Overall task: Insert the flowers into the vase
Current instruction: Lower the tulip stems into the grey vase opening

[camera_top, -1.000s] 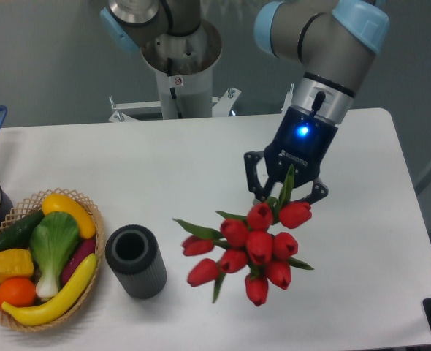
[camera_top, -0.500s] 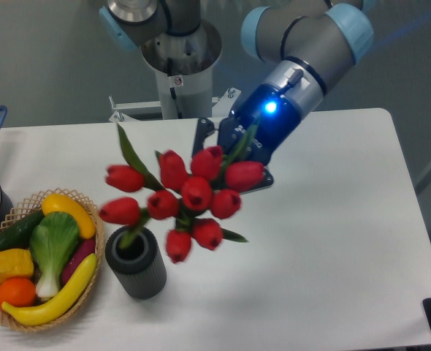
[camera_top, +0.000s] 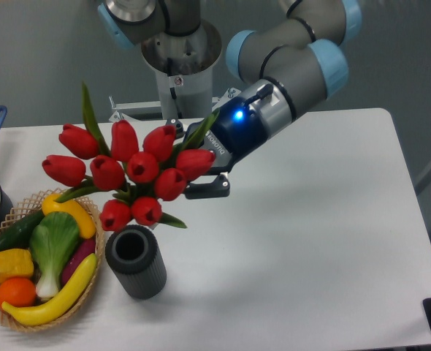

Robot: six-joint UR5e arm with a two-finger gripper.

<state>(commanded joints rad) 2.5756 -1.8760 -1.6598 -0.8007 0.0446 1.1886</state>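
Having swung left, the tool (camera_top: 198, 162) lifts the flowers (camera_top: 124, 175) above the vase (camera_top: 136, 260).

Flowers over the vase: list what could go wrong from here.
1. The flowers hang heads-out from the gripper, no stem end visible, so the stems may miss the vase opening.
2. A sideways push could tip the vase.
3. The blooms overhang the basket and may snag it.

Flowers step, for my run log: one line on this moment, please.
gripper: shut on flowers | flowers: held above vase, not inserted | vase: upright, empty
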